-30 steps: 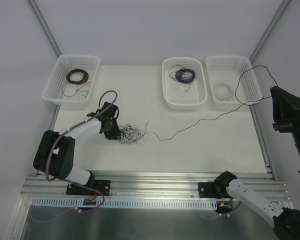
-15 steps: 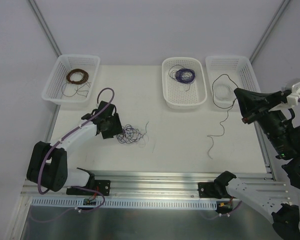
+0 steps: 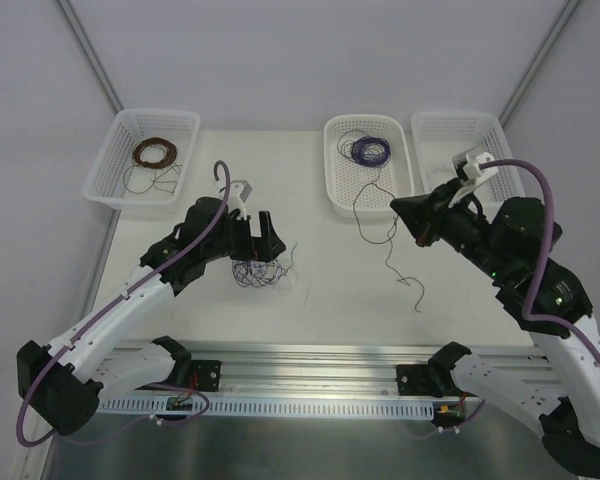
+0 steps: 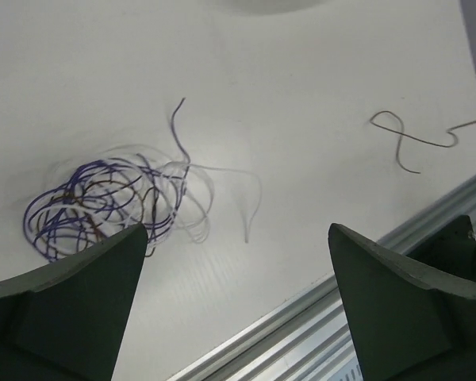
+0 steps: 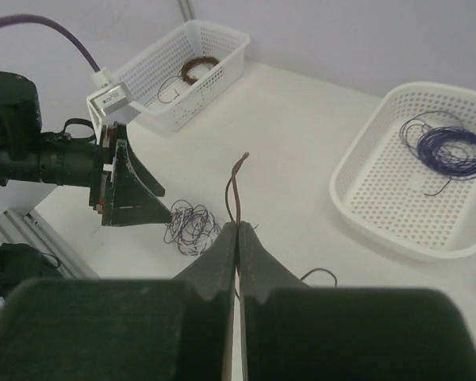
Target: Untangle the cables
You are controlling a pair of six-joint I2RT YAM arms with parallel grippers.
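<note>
At centre-left of the overhead view, the left gripper [image 3: 257, 233] hangs wide open well above the knot of cables [image 3: 260, 272] on the table [image 3: 330, 300]. Over at right, the right gripper [image 5: 238, 232] is clenched on one brown wire [image 5: 231, 190], its tail dangling. The risk: that tail catches the middle basket [image 3: 332, 180], or slides out of the pinch.

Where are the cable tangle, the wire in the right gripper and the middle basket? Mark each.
cable tangle [image 4: 99, 200], left wrist view, middle of the loops.
held wire [image 5: 232, 194], right wrist view, its upright stretch.
middle basket [image 3: 336, 180], top view, left wall.
</note>
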